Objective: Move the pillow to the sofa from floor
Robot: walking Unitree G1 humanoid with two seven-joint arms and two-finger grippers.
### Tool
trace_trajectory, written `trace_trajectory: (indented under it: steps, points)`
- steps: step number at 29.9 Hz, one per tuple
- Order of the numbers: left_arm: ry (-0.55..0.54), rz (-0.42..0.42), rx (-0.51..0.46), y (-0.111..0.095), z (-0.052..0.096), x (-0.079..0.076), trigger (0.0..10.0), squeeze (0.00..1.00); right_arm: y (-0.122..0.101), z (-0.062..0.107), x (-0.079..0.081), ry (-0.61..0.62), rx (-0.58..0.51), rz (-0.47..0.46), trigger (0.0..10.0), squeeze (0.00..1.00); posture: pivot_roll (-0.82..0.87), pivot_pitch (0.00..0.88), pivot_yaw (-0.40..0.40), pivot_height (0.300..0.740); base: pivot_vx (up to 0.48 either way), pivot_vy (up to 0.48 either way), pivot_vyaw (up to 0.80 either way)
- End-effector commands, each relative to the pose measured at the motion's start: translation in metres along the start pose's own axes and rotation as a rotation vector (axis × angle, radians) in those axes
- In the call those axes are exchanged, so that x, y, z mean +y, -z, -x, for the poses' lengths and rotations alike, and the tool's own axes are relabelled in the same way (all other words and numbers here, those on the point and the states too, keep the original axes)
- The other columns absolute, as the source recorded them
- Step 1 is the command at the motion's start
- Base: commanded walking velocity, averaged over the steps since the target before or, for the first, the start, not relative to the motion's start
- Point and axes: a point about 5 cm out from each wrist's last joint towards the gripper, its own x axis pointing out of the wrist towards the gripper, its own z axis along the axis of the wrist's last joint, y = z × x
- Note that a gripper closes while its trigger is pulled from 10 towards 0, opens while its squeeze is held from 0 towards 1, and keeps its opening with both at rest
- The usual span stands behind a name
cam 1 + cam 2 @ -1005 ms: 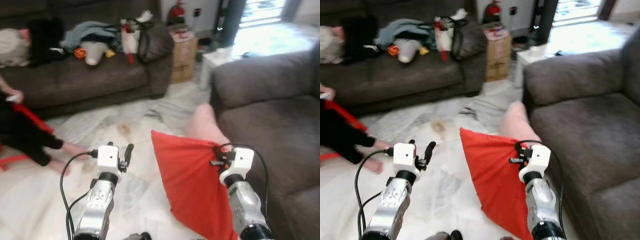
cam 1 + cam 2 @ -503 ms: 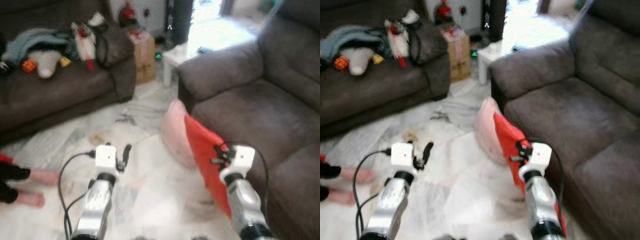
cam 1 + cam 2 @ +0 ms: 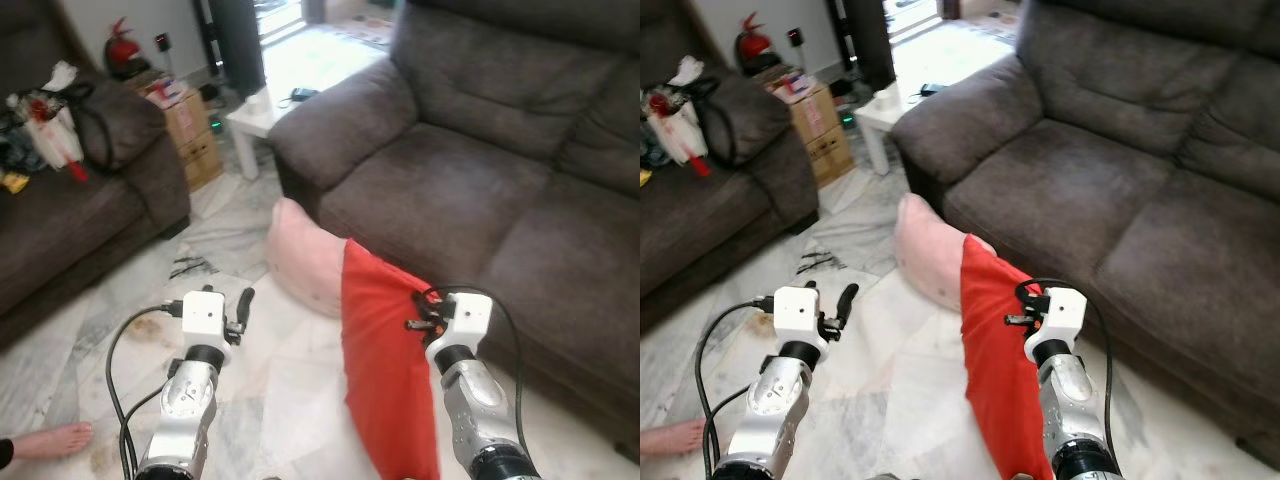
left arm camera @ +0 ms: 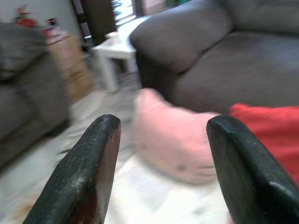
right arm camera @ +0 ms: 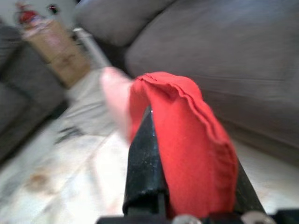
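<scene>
A red pillow hangs edge-on in front of me, held off the floor by its top corner. My right gripper is shut on that corner; the right wrist view has red pillow fabric bunched over one black finger. The big grey sofa lies just to the right, its seat beside the pillow. My left gripper hovers over the floor to the left, open and holding nothing; its two fingers stand wide apart in the left wrist view.
A pink pillow lies on the marble floor against the sofa's front corner. A second sofa with clutter stands at left, with a cardboard box and a white side table between the two. A person's bare foot rests at lower left.
The camera has swung right, bringing the big sofa into full view. The red pillow stays in my right gripper and now hangs edge-on. The left gripper remains open.
</scene>
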Motion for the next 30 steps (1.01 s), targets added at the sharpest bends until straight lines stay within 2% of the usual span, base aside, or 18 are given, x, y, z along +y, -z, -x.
trace_trajectory:
  steps: [1,11,19,24,28,30]
  points:
    - [-0.011,-0.008,0.001,0.001,0.0018,0.005,10.0,0.0,-0.0301,-0.012,0.006,-0.022,-0.134,0.02,10.0,0.0,-0.09,0.105,0.059,0.74,0.0,0.0,-0.8]
    - [-0.008,-0.001,0.006,0.0014,0.0018,0.0057,10.0,0.0,-0.03,-0.0123,0.0057,-0.011,-0.13,0.023,10.0,0.0,-0.09,0.105,0.065,0.74,0.0,0.0,-0.8]
    - [-0.005,-0.002,0.012,0.0017,0.0019,0.0058,10.0,0.0,-0.0302,-0.0124,0.005,-0.002,-0.131,0.025,10.0,0.0,-0.09,0.105,0.067,0.74,0.0,0.269,-0.8]
    - [-0.005,-0.003,0.009,0.0015,0.0019,0.0058,10.0,0.0,-0.0309,-0.0127,0.0049,0.001,-0.133,0.026,10.0,0.0,-0.08,0.107,0.068,0.74,0.0,0.48,-0.8]
    - [-0.004,-0.008,0.016,0.002,0.0023,0.0065,10.0,0.0,-0.0315,-0.0131,0.0052,0.006,-0.137,0.027,10.0,0.0,-0.08,0.106,0.071,0.74,0.0,0.0,-0.8]
    - [-0.006,-0.004,0.019,0.0024,0.002,0.0072,10.0,0.0,-0.0319,-0.0133,0.005,0.009,-0.137,0.028,10.0,0.0,-0.08,0.104,0.072,0.74,0.0,0.48,-0.8]
